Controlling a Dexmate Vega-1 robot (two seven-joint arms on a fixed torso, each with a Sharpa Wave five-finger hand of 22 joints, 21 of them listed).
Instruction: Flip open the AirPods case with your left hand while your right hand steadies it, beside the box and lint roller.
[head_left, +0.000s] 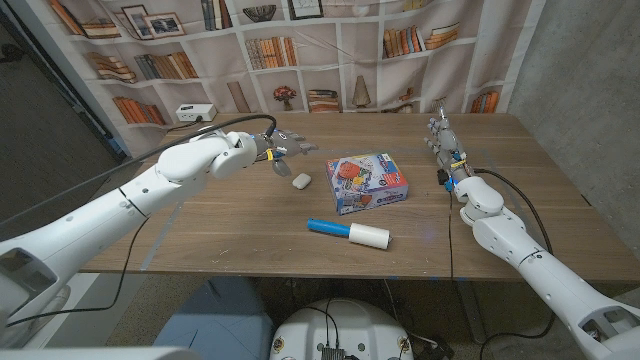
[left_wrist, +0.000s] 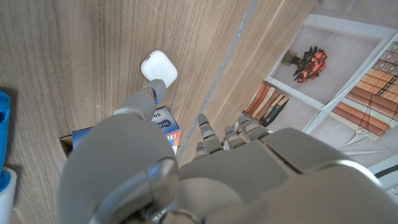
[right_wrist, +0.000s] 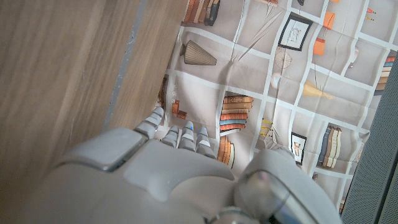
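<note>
table: wood (head_left: 250, 235) | back wall: printed bookshelf backdrop (head_left: 330, 50) | right wall: grey concrete (head_left: 590, 90)

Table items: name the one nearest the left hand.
The AirPods case, small and white, just below the left hand; the box and lint roller lie farther away.

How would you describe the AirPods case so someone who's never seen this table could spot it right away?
Start at the colourful box in the middle of the wooden table. Just to its left, below the fingertips of the left hand, lies the AirPods case. It is a small, plain white rounded pebble, far smaller than the box or the blue-handled lint roller nearer the front edge.
</note>
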